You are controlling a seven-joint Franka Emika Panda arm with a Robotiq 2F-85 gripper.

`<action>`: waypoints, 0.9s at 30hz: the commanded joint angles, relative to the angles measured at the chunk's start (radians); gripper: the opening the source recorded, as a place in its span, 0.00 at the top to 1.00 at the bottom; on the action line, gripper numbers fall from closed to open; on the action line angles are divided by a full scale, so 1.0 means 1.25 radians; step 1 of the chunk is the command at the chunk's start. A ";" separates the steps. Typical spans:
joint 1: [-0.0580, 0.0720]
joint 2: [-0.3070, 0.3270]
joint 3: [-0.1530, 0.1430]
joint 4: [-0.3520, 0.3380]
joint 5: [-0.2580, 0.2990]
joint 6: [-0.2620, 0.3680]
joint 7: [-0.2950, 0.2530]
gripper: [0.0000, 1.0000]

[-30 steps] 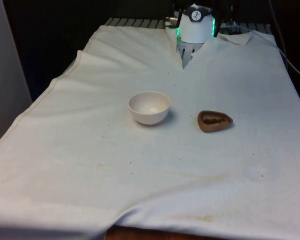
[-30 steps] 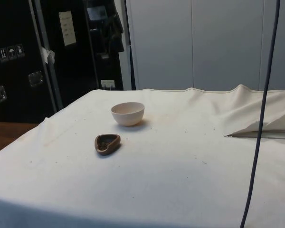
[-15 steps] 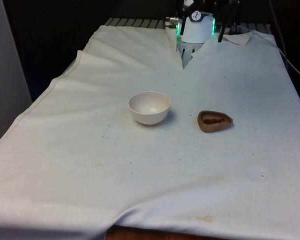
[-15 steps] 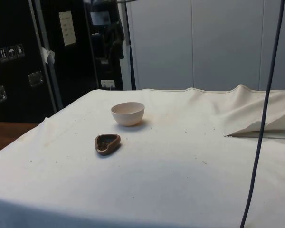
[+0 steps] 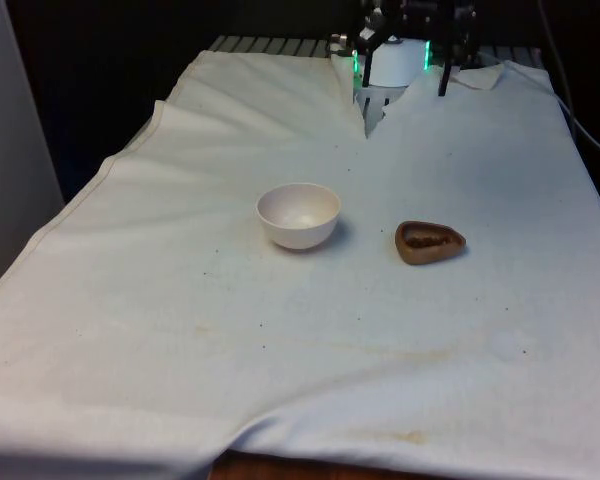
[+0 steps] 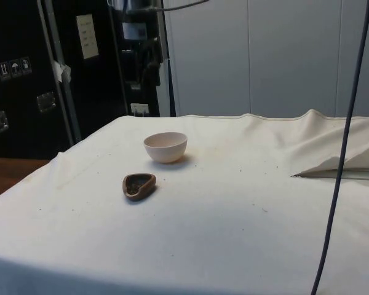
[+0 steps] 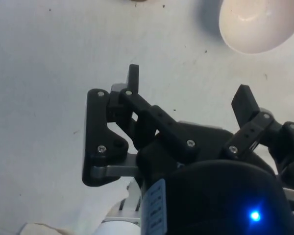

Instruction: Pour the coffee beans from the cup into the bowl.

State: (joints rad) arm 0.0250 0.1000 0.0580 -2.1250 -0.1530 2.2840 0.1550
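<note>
A white bowl (image 5: 298, 214) sits mid-table on the white cloth. To the front view's right of it lies a small brown heart-shaped cup (image 5: 429, 242) holding dark coffee beans. The side view has the cup (image 6: 138, 185) nearer the camera than the bowl (image 6: 165, 147). My gripper (image 5: 405, 76) hangs high over the table's far end, well behind both, open and holding nothing. In the wrist view its black fingers (image 7: 133, 77) are spread wide, the gripper (image 7: 187, 89) is over bare cloth, and the bowl (image 7: 258, 22) lies ahead of it.
The cloth bunches into folds with a slit (image 5: 370, 118) at the far end near the robot base. A dark cable (image 6: 343, 153) hangs down in the side view. Small dark specks dot the cloth (image 5: 280, 330), which drops off at the near edge.
My gripper has come down into the front view at the table's far end, with its fingers now hanging before the robot base. Bowl and cup have not moved.
</note>
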 commanded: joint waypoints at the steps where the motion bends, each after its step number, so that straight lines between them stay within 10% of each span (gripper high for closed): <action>1: -0.003 0.006 -0.002 -0.006 0.018 0.022 -0.016 0.00; 27: -0.002 0.138 -0.004 -0.021 0.025 0.167 -0.034 0.00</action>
State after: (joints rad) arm 0.0230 0.2690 0.0540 -2.1520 -0.1180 2.4840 0.1080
